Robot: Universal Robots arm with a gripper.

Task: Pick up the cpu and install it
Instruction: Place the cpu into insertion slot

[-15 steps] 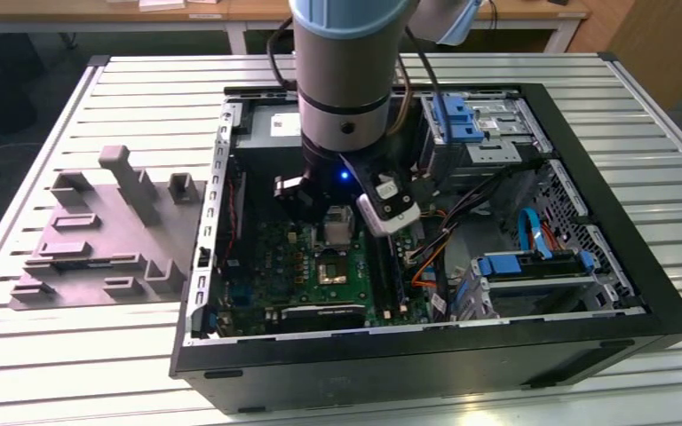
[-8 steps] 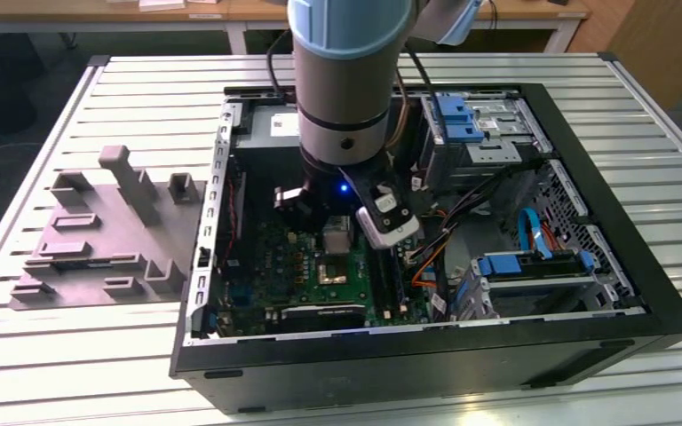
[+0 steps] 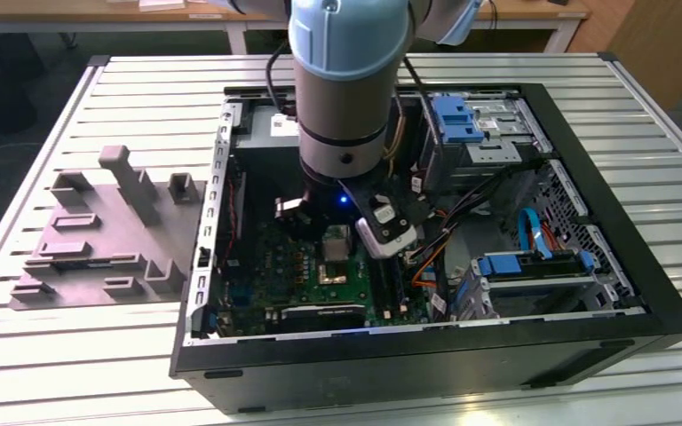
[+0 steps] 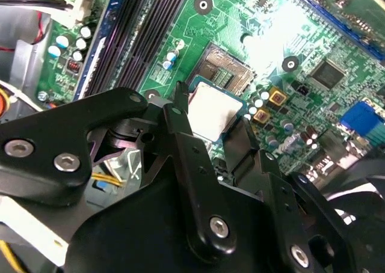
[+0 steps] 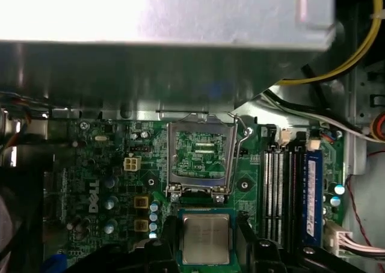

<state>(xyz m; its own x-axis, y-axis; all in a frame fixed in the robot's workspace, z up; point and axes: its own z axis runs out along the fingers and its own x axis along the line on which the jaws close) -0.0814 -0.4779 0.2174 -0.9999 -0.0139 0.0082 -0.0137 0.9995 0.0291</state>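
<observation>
Arm (image 3: 341,89) stands upright inside case (image 3: 436,359), jaws clamping cpu (image 5: 206,239).

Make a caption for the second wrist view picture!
The gripper holds the silvery cpu in its jaws beside the open socket.

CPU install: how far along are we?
Done: pickup; the gripper is shut on the cpu. In hand: the cpu is held over the motherboard, beside the socket rather than over it. Left: seating; the socket is empty.
</observation>
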